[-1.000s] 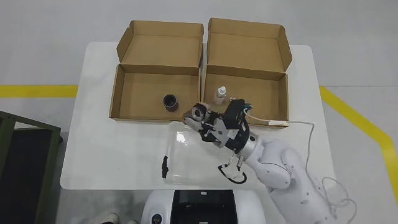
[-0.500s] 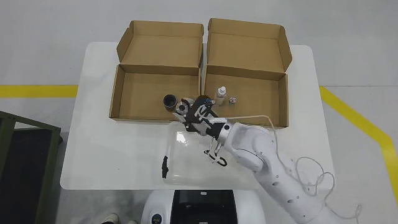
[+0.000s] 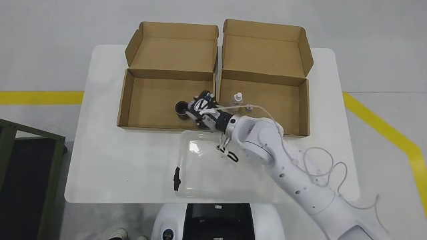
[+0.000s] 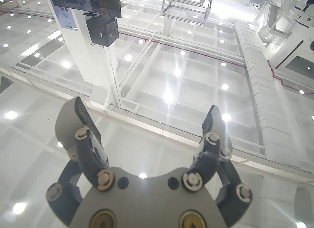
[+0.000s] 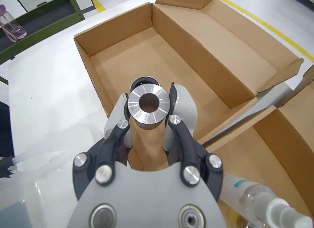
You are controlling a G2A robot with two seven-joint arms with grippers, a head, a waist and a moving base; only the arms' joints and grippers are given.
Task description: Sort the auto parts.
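Note:
My right gripper (image 5: 149, 106) is shut on a silver metal ring (image 5: 148, 107), a short hollow cylinder, and holds it above the near part of the left cardboard box (image 5: 117, 52). Just beyond it a dark ring part (image 5: 144, 81) lies on that box's floor. From above, the right gripper (image 3: 201, 107) sits over the left box (image 3: 131, 103), beside the dark ring part (image 3: 182, 109). The right box (image 3: 293, 100) holds a small clear bottle (image 3: 237, 99) and a tiny metal part (image 3: 248, 108). My left gripper (image 4: 149, 117) is open, pointing up at a ceiling.
A clear plastic bag (image 3: 200, 170) with a small black piece (image 3: 177, 177) lies on the white table (image 3: 107, 147) in front of the boxes. Both box lids stand open at the back. A green shelf (image 5: 41, 20) stands beyond the table's left side.
The right arm has swung left with the silver ring, from the table in front of the right box to above the left box beside the dark ring.

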